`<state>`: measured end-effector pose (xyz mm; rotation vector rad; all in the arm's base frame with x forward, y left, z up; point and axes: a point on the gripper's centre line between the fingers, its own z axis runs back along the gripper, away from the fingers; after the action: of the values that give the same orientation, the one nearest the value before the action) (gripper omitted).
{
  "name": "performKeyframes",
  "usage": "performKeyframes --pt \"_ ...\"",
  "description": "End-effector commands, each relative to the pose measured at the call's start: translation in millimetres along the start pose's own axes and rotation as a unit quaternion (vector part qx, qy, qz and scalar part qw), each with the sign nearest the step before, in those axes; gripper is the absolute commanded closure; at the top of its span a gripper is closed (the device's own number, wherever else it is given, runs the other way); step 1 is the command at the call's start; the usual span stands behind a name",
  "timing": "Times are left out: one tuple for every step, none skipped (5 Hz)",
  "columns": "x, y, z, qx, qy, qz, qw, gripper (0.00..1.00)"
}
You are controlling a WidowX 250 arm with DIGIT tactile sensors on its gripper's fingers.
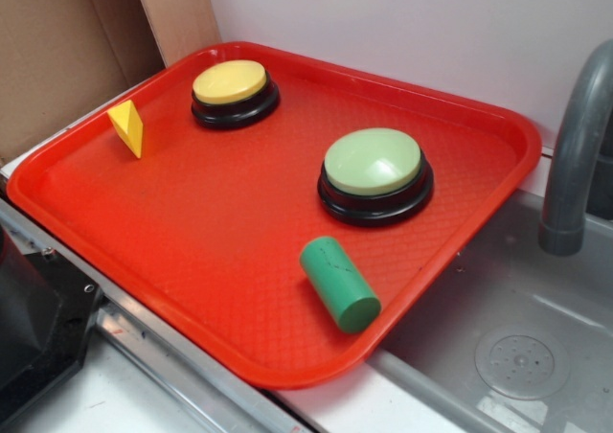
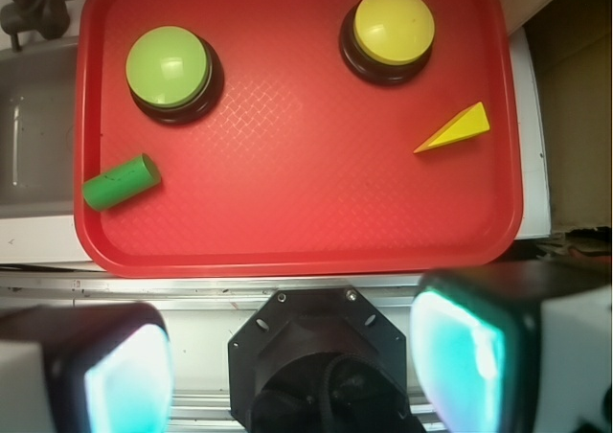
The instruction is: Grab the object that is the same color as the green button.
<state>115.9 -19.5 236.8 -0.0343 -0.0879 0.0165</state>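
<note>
- Exterior view: the green cylinder [image 1: 339,284] lies on its side on the red tray [image 1: 192,222], close to the tray's near rim; it is a matte, medium green, with one flat round end turned toward the camera.
- Just behind it, apart from it, stands the green button [image 1: 374,174], a pale green dome on a black round base.
- The hand is outside this view; only a dark piece of the rig shows at the lower left corner.
- Farther back on the tray stand the yellow button [image 1: 234,92] and, near the left rim, the yellow triangular block [image 1: 127,127], both well apart from the cylinder.
- A grey faucet [image 1: 578,146] rises at the right over a grey sink [image 1: 517,347]; brown cardboard [image 1: 57,50] stands behind the tray's left side.
- Wrist view: the green cylinder [image 2: 121,182] lies tilted near the tray's [image 2: 306,213] left rim, below the green button [image 2: 170,71] and not touching it.
- The hand [image 2: 292,361] hangs off the tray's near edge, its fingers [image 2: 458,352] spread wide, holding and touching nothing.
- The yellow button [image 2: 391,31] and triangular block [image 2: 454,128] sit on the right half; nothing lies between hand and cylinder.
</note>
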Motion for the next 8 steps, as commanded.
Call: performKeyframes --pt "0 0 0 0.000 0.000 0.000 1.000 0.00" --pt "8 -13 -9 -0.012 0.010 0.010 1.000 0.00" --pt "12 -25 -20 -0.044 0.000 0.028 0.999 0.00" --pt "19 -45 -41 -0.054 0.015 0.056 0.997 0.00" --pt "25 -64 -67 -0.062 0.024 0.085 0.994 0.00" --pt "33 -82 -102 -0.080 0.027 0.160 0.983 0.00" --pt "40 -102 -131 -0.082 0.020 0.198 0.976 0.00" --pt "48 -116 -147 -0.075 0.020 0.230 0.970 0.00"
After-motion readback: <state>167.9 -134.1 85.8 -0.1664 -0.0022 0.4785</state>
